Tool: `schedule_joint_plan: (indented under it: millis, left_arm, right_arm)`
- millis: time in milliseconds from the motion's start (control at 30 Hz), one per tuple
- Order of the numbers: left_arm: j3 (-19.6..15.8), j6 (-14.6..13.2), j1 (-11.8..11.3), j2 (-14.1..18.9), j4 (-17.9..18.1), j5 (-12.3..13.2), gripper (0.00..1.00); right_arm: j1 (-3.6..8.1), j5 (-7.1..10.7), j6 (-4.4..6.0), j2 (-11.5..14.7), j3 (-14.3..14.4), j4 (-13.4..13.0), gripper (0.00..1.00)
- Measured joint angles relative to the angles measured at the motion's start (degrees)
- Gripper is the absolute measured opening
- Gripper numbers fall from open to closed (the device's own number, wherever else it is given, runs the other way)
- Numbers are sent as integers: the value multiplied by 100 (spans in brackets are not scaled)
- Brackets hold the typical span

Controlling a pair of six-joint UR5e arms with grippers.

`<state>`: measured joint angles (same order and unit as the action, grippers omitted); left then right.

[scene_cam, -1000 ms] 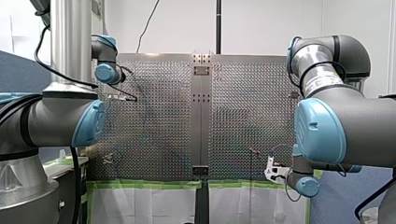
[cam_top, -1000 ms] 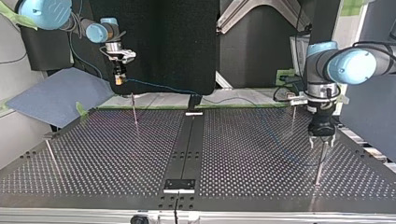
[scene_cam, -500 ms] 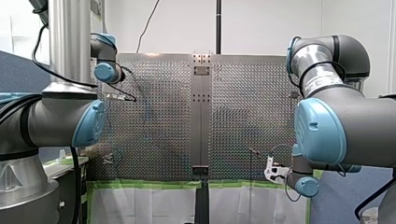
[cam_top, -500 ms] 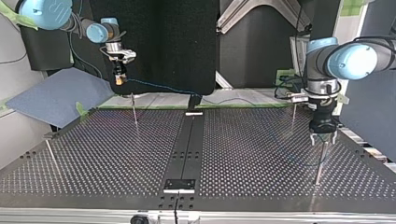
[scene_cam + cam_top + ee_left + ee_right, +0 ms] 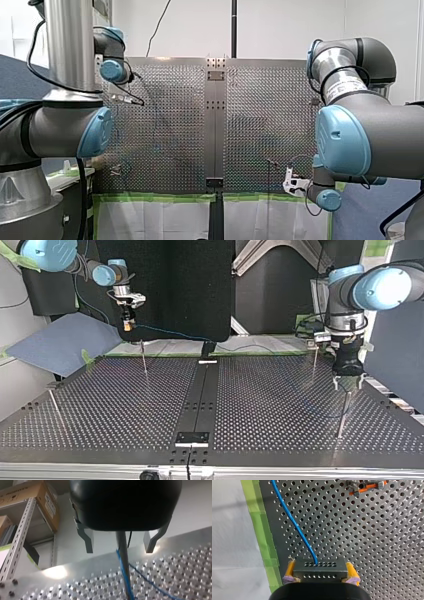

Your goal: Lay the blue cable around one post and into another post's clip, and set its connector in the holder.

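Nearest in the top view, my left tool (image 5: 347, 386) is hanging released, its metal fingers (image 5: 86, 540) straddling a thin upright metal post (image 5: 343, 412) without touching it; the thin blue cable (image 5: 124, 573) is lying against that post and trailing over the perforated metal surface (image 5: 125, 405). Farther back, my right tool (image 5: 320, 573) is grasping the grey perforated metal connector block (image 5: 320, 567) between yellow pads (image 5: 290, 568)

The grey connector (image 5: 320, 573) is a small block with rows of holes, held tight in my right hand (image 5: 320, 567). The thin blue cable (image 5: 294, 526) comes out of it and bends away ahead of that hand. A thin metal post (image 5: 122, 542) stands between the wide-apart fingers of my left hand (image 5: 119, 551), and the cable runs down right against it.
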<state>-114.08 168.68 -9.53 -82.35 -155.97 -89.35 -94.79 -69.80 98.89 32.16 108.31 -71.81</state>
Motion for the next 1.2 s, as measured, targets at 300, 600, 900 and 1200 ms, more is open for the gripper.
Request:
schedule_joint_plan:
  millis: [300, 600, 900, 1200]
  left_arm:
    - [-100, -330, -45, 404, -316, -266, 100]
    - [75, -749, -263, 677, -735, -650, 100]
    - [521, -1205, -246, 979, -1192, -1104, 100]
    - [953, -1636, 10, 777, -1622, -1535, 100]
  right_arm:
    - [0, 0, 4, -1, 1, 0, 0]
    - [0, 0, 17, 0, -1, 0, 0]
    - [-8, 0, 4, -2, -31, 57, 0]
    - [-17, 0, 0, -3, -38, 75, 0]
